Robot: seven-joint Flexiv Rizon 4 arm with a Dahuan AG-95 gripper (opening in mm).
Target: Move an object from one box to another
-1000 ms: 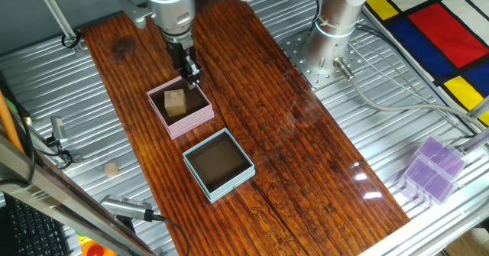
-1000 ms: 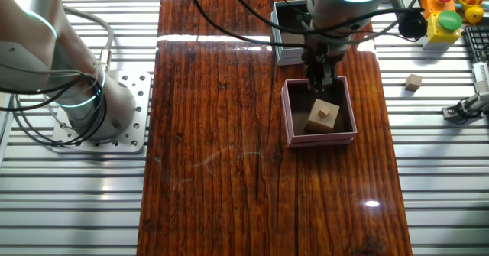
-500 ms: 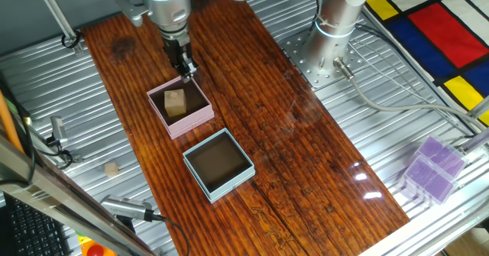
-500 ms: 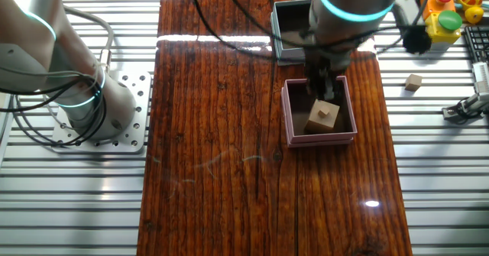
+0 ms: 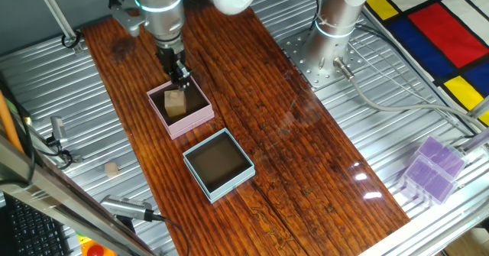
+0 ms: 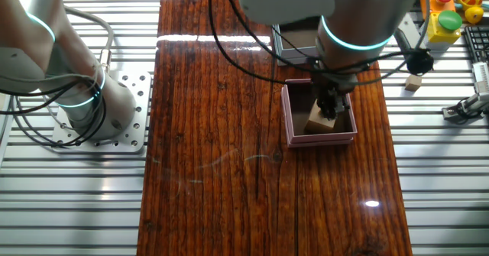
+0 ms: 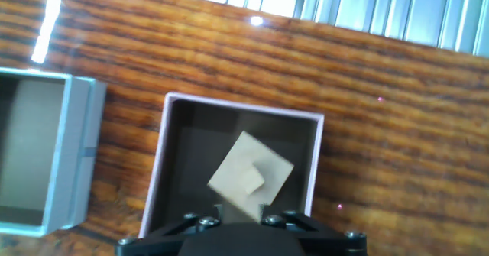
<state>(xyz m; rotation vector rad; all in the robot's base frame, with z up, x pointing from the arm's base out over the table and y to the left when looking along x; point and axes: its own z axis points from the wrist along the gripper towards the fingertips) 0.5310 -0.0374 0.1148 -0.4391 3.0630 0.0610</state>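
The tan wooden cube (image 5: 176, 103) lies turned at an angle inside the pink box (image 5: 180, 127). It also shows in the other fixed view (image 6: 318, 124) and in the hand view (image 7: 248, 181). My gripper (image 5: 181, 78) hangs over the pink box, just above the cube. Its fingers stand apart, with a corner of the cube between them in the hand view (image 7: 239, 209). It partly hides the cube in the other fixed view (image 6: 330, 107). The light blue box (image 5: 200, 181) stands empty next to the pink one; it also shows in the hand view (image 7: 74, 157).
A small tan block (image 5: 112, 169) lies on the metal slats beside the wooden board. The arm's base (image 5: 336, 27) stands at the far side. A purple box (image 5: 432, 168) sits at the right. Coloured toys (image 6: 447, 11) stand in a corner.
My gripper has moved down and over the pink box, closer to the cube. The cube and both boxes have not moved.
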